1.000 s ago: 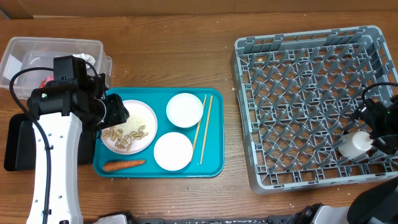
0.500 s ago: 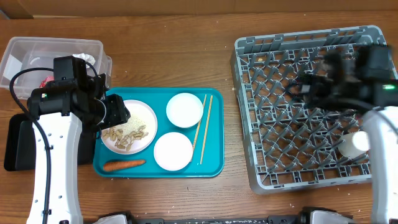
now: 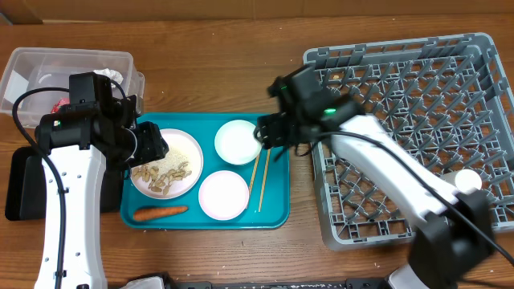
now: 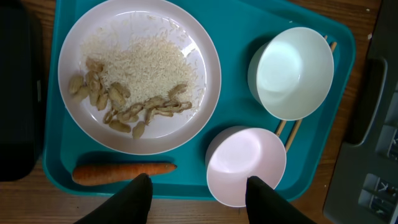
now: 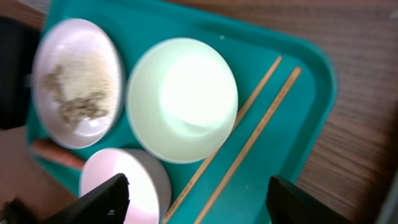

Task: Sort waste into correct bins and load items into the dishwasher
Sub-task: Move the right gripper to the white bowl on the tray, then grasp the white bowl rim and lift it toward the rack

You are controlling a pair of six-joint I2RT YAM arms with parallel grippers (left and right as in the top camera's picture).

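A wooden table fills the frame. Directly on it lie a clear plastic tub at upper left, a flat black tray at the left edge, a teal tray left of centre, and a grey dish rack on the right.

Overhead: left arm hides left edge of plate, most of black tray, near corner of clear tub. Red item in tub too small to identify. Right arm covers strip of dish rack; rack's right side cut by frame edge; white cup partly behind arm.

Left wrist view: left gripper shows fingertips only, rest below frame. Chopsticks mostly hidden behind upper bowl and lower bowl.

Right wrist view: motion-blurred towards the edges. Food on plate indistinct. Lower bowl cut by bottom edge. Carrot only a sliver.
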